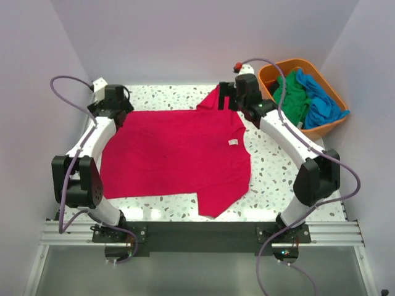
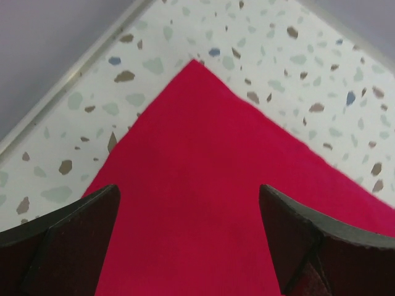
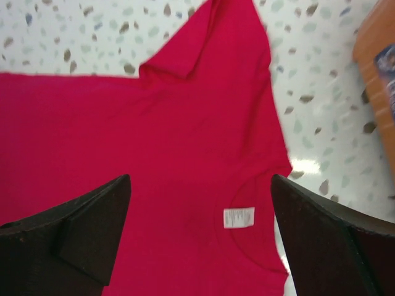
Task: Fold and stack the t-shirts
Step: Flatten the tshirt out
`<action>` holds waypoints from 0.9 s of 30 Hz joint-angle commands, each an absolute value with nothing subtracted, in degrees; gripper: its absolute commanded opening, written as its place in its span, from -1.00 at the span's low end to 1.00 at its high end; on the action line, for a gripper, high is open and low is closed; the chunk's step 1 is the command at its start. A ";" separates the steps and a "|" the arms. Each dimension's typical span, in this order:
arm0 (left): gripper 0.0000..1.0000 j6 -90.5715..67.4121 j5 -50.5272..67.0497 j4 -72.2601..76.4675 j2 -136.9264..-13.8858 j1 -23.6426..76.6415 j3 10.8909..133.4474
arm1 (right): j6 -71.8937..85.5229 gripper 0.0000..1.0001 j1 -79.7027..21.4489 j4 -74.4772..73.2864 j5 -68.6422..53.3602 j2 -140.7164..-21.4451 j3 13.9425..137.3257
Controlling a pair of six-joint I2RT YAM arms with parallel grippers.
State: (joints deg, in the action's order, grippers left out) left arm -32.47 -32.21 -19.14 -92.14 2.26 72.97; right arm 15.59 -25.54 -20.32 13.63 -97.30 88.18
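while tools point(image 2: 188, 191) point(image 3: 200, 179) gape (both), red t-shirt point(image 1: 179, 154) lies flat.

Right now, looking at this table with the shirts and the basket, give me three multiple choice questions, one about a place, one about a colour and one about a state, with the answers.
1. Where is the red shirt?
A) spread on the table
B) in the orange basket
C) on the floor

2. What colour is its neck label?
A) black
B) white
C) yellow

3. How do the left gripper and the right gripper stand?
A) both open
B) both shut
C) one shut on the shirt

Answers:
1 A, it lies across the tabletop between the arms.
2 B, a small white tag shows at the collar.
3 A, each wrist view shows the fingers wide apart above the cloth, holding nothing.
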 commanded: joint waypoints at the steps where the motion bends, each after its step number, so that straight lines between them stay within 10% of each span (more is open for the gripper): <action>1: 1.00 -34.28 -24.09 -18.46 -89.92 1.93 66.28 | 21.18 0.97 -26.63 -19.86 9.93 -99.14 80.43; 27: 1.00 -30.41 -16.18 -15.38 -122.33 0.35 83.22 | 20.74 0.97 -19.78 -39.11 14.50 -144.82 124.00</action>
State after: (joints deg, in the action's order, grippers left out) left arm -30.79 -19.62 -15.94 -117.93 0.78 79.70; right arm 21.47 -21.67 -34.63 14.11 -139.94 119.31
